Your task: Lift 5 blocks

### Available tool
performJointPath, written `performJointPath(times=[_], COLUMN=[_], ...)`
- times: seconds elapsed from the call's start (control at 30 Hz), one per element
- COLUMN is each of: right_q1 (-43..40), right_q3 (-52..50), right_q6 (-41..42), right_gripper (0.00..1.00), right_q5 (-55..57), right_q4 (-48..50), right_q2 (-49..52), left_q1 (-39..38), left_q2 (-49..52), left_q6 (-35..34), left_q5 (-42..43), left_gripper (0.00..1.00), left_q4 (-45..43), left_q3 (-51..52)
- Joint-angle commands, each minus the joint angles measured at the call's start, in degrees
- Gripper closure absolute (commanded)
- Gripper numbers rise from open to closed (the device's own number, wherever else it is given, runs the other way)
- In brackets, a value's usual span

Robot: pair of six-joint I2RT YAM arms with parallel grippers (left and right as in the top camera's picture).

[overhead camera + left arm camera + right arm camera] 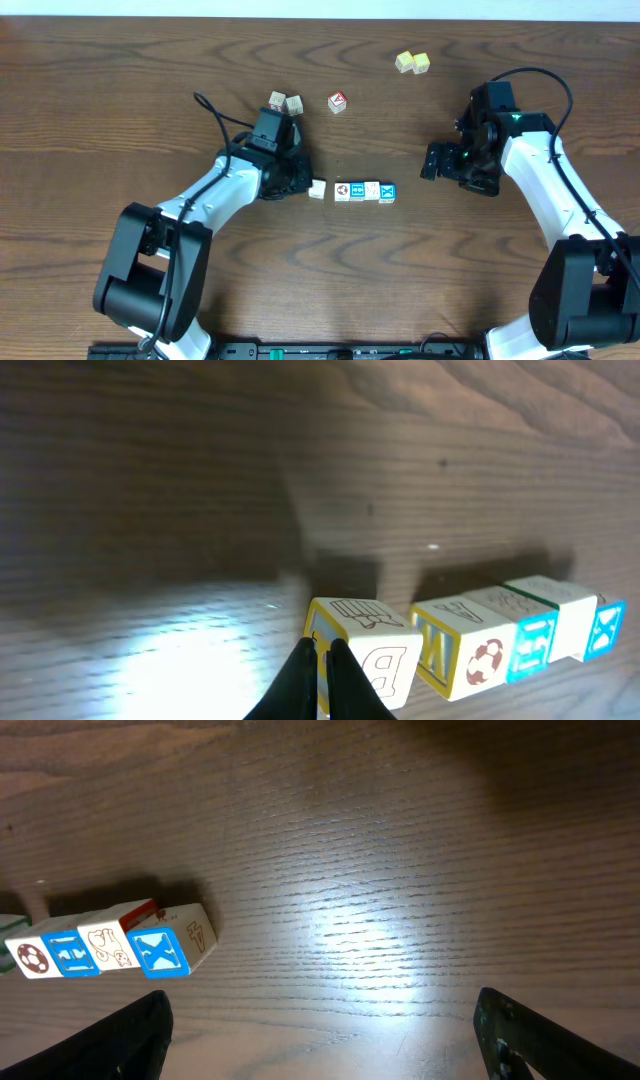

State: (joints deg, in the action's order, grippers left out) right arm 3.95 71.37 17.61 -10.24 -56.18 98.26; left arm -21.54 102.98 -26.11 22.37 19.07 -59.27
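Five picture blocks lie in a line mid-table. A cream block [317, 189] with a printed B [378, 652] sits slightly apart at the left end. The other blocks touch: a ball-marked block [342, 191] [468, 652], a blue one [357, 190] [533, 637], a cream one [372, 190], and a blue X block [388, 193] [160, 952]. My left gripper [305, 185] [321, 652] is shut and empty, its tips against the cream block's left side. My right gripper [428, 166] [325, 1045] is open over bare wood, right of the blue X block.
Two pale cubes [285, 102] lie behind the left arm, with a red-faced cube [337, 101] just to their right. A pair of yellow cubes [412, 62] sits at the far right back. The table [120, 90] is dark wood.
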Motion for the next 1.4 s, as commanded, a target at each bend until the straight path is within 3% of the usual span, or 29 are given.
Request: performJointPath(times=[0.0, 1.37], right_q1=[0.3, 0.3], right_q3=[-0.3, -0.3], right_q6=[0.6, 0.6], right_gripper=[0.06, 0.07], right_q5=[0.5, 0.5], right_q4=[0.0, -0.2], right_q2=[0.3, 0.3], left_q1=[-1.4, -3.9], left_q2=[0.5, 0.5], left_q6=[-0.1, -2.0], left_q5=[0.1, 0.1], left_gripper=[0.93, 0.92], left_q4=[0.0, 2.9], left_q3=[0.6, 0.6])
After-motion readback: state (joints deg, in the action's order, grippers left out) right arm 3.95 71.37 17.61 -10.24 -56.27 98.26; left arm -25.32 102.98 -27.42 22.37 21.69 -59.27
